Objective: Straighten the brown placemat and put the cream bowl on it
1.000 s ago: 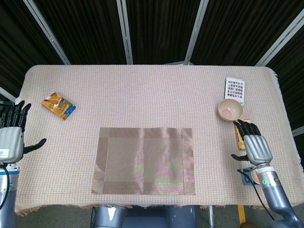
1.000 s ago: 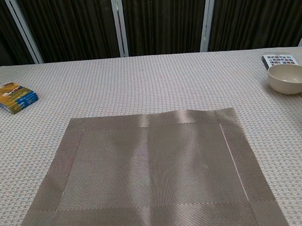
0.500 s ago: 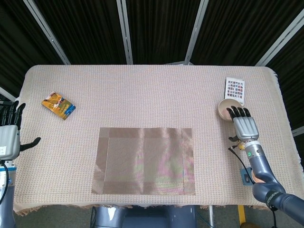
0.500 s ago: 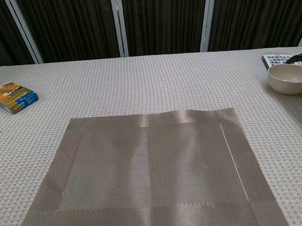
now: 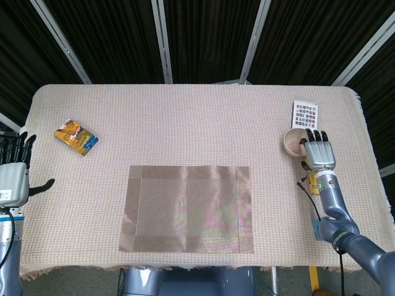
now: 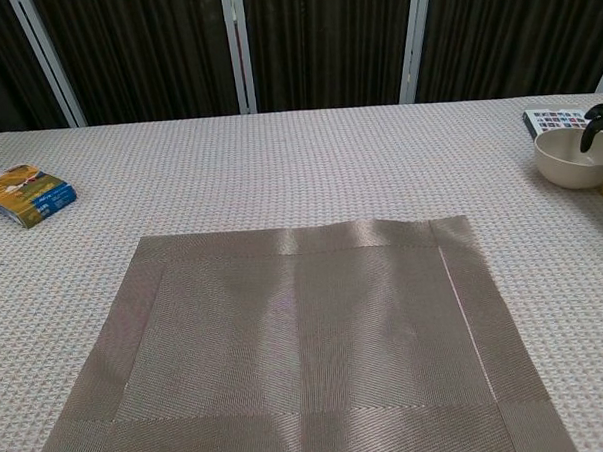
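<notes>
Brown placemat (image 5: pixel 188 208) flat, square-on — cream bowl (image 6: pixel 572 160) upright, off mat

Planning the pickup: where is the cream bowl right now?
Far right of the table, cream bowl sits below the color card, right hand at its rim.

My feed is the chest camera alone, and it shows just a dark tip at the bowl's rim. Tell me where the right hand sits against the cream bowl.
Observer: The right hand hangs over the right side of the cream bowl, fingers spread and pointing away from the robot. I can't tell whether they touch it.
Operator: Report the left hand.
Observer: The left hand is at the left edge of the table, fingers apart, holding nothing.
Operator: Give me the mat's near edge.
Observer: The near edge of the brown placemat runs about parallel to the table's front edge, just inside it.
</notes>
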`<state>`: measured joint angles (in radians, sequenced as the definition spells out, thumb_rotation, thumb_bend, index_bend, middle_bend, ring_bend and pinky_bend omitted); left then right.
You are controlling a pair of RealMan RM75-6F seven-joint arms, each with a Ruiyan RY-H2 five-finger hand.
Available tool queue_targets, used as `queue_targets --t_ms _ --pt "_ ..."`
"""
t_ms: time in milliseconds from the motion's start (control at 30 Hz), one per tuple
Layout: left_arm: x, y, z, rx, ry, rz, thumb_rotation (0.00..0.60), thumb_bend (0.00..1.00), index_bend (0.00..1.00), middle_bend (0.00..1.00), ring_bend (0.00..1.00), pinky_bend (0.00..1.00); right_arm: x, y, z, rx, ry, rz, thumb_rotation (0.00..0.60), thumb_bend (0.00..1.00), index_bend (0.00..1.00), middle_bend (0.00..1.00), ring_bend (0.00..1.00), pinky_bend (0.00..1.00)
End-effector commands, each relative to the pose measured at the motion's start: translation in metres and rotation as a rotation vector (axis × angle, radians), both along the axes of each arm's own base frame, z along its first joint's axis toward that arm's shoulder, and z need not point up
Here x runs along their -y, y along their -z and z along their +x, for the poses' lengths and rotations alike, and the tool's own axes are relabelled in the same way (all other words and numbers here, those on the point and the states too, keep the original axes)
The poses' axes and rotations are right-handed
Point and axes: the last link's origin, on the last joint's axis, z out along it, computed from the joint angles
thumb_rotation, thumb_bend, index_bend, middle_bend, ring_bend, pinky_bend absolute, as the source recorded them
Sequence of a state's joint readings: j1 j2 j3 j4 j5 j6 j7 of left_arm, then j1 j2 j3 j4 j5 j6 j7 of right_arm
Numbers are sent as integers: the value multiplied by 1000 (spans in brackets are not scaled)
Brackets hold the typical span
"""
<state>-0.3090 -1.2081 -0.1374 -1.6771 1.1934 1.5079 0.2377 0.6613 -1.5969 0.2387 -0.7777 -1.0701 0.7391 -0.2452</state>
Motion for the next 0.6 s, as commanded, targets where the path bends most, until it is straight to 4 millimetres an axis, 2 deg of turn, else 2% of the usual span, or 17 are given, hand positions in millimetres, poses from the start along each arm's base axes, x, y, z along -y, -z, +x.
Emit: queue_targets --t_ms 33,200,333,600 --pt "0 0 0 2 -2 -2 600 0 0 0 0 0 5 9 3 9 0 9 600 402 566 0 0 0" --pt "0 0 -1 4 -2 -1 600 0 0 0 0 0 9 16 5 -3 -9 11 600 424 744 0 0 0" --pt "0 -1 -1 6 -1 0 600 0 0 0 0 0 9 16 8 3 -29 -14 600 425 765 0 0 0" --pt "1 0 1 12 7 -4 600 0 0 0 0 0 3 2 20 51 -143 -84 600 423 772 0 0 0"
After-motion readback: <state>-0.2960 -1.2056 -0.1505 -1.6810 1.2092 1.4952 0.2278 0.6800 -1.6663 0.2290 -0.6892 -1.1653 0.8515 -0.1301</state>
